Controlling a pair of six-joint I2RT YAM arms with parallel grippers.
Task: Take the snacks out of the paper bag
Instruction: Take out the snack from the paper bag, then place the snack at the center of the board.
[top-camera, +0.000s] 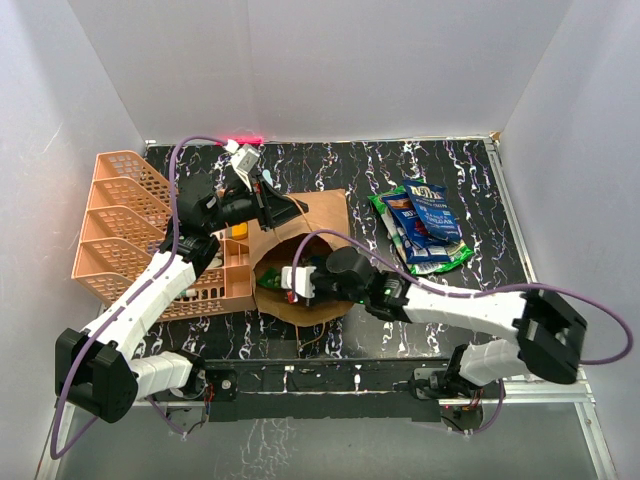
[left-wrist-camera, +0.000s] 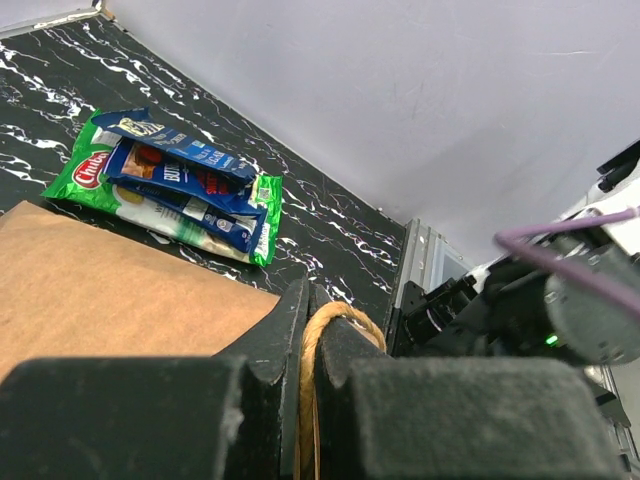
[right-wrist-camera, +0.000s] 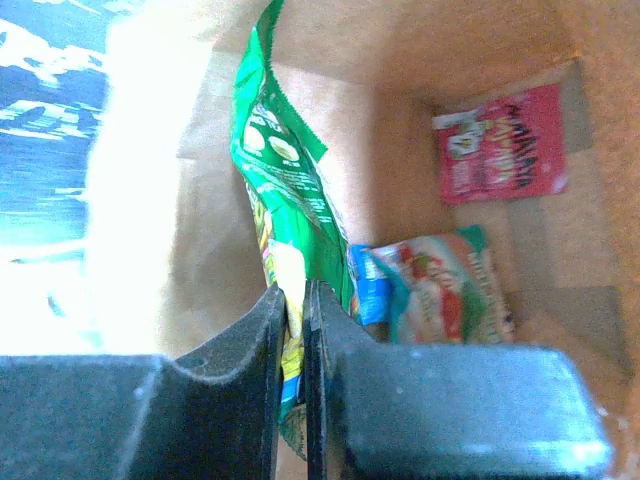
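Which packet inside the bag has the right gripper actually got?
The tall green packet, pinched by its edge in the right gripper. The pink-red packet and the pale green-and-red packet lie loose on the bag floor.

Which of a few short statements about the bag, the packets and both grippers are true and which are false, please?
1. The left gripper is shut on the paper bag's handle. True.
2. The right gripper hangs open above the table. False: it is inside the bag, shut on a green packet.
3. A pink-red packet lies deep inside the bag. True.
4. No packets lie outside the bag. False: a pile of green and blue packets lies on the table to the right of it.
5. The orange lattice tray stands left of the bag. True.
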